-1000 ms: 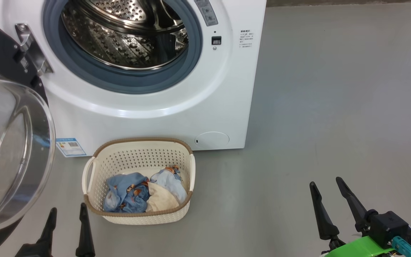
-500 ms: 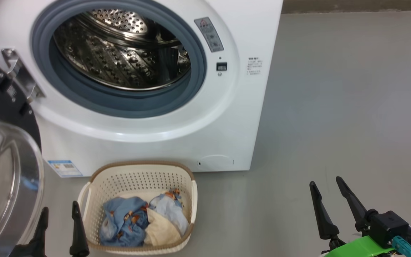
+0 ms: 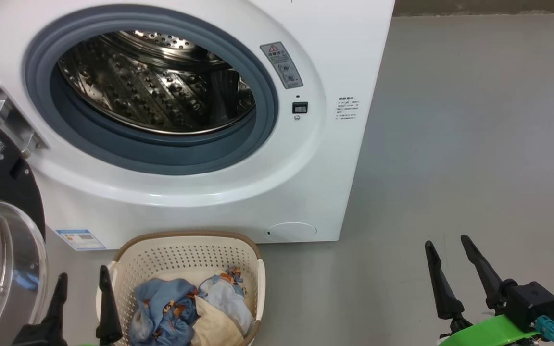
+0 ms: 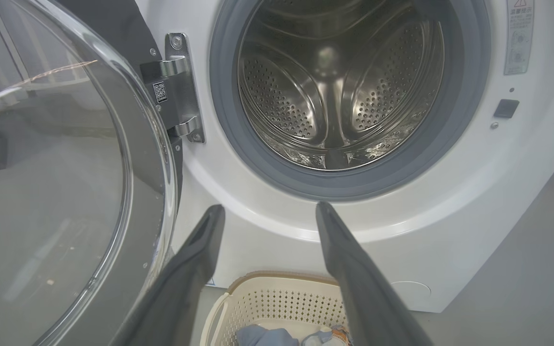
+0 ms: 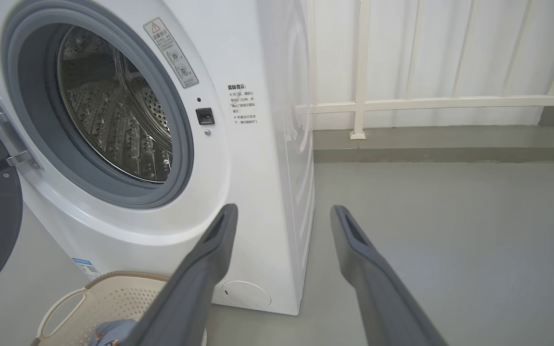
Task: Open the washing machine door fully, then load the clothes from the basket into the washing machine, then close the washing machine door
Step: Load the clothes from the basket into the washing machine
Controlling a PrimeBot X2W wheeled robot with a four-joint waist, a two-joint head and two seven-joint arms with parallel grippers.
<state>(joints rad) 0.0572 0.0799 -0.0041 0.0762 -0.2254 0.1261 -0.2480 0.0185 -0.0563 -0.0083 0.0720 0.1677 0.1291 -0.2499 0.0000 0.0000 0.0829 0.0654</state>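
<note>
Left pincer (image 3: 82, 273): fingers apart, holding nothing, near the basket (image 3: 186, 237) at its left end.
Right pincer (image 3: 446, 240): fingers apart, empty, well right of the basket.
Clothes (image 3: 185, 310): heaped in the basket.
Basket: on the floor (image 3: 464, 144), just before the washing machine (image 3: 306, 192).
Washing machine door (image 3: 3, 182): swung open, left.

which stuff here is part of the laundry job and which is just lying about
Job: washing machine, washing machine door swung open, basket, clothes in the basket.
Just there: white railing, grey floor.
</note>
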